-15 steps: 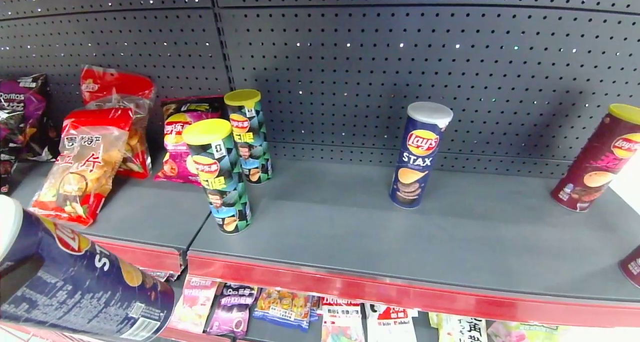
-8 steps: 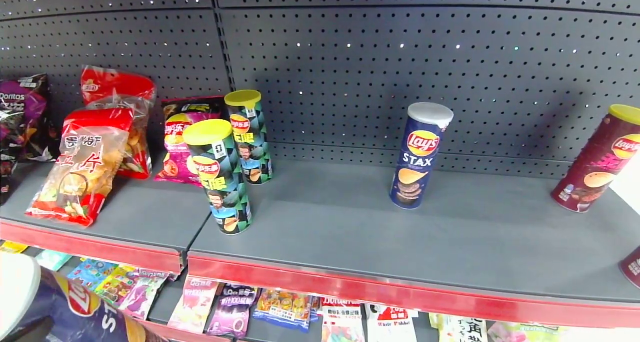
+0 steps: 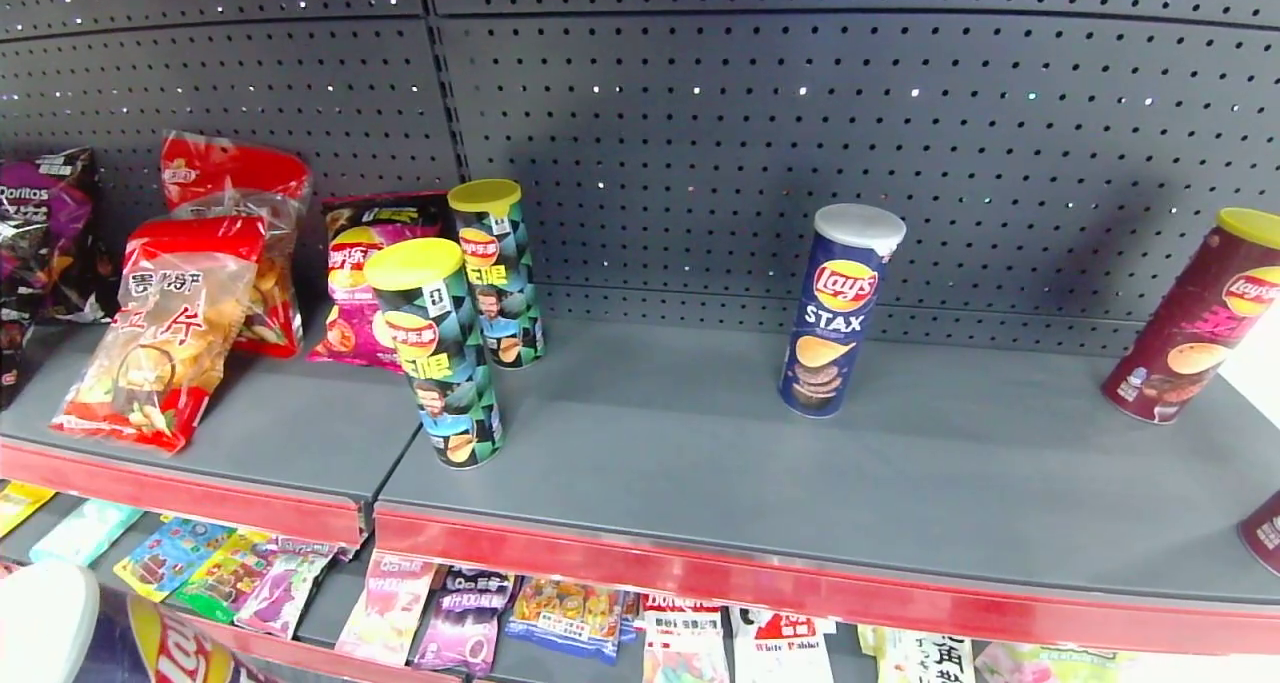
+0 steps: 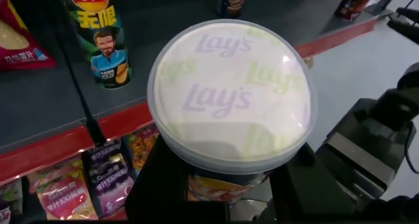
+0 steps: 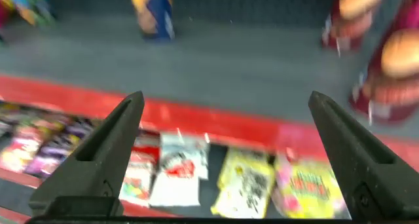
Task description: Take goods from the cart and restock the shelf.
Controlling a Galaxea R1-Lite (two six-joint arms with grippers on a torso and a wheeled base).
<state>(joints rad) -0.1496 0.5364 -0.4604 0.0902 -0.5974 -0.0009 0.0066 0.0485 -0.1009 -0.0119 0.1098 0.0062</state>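
A dark blue chip can with a white lid (image 3: 40, 618) shows at the lower left corner of the head view, below the shelf's red front edge (image 3: 700, 568). In the left wrist view its lid (image 4: 232, 93) faces the camera, and my left gripper (image 4: 222, 198) is shut on the can's body beneath it. A matching blue can (image 3: 840, 308) stands upright mid-shelf. My right gripper (image 5: 226, 99) is open and holds nothing, in front of the red shelf edge (image 5: 216, 122), with that blue can (image 5: 152, 11) beyond it.
Two green cans (image 3: 435, 348) (image 3: 497, 268) and several snack bags (image 3: 170, 323) stand on the left of the grey shelf (image 3: 800, 463). A maroon can (image 3: 1195, 318) leans at the right. Bare shelf lies on both sides of the blue can. Candy packets (image 3: 560, 613) lie on the tier below.
The held blue can has sunk down and to the left, from overlapping the shelf's left end to the lower left corner. The goods on the shelf have not moved.
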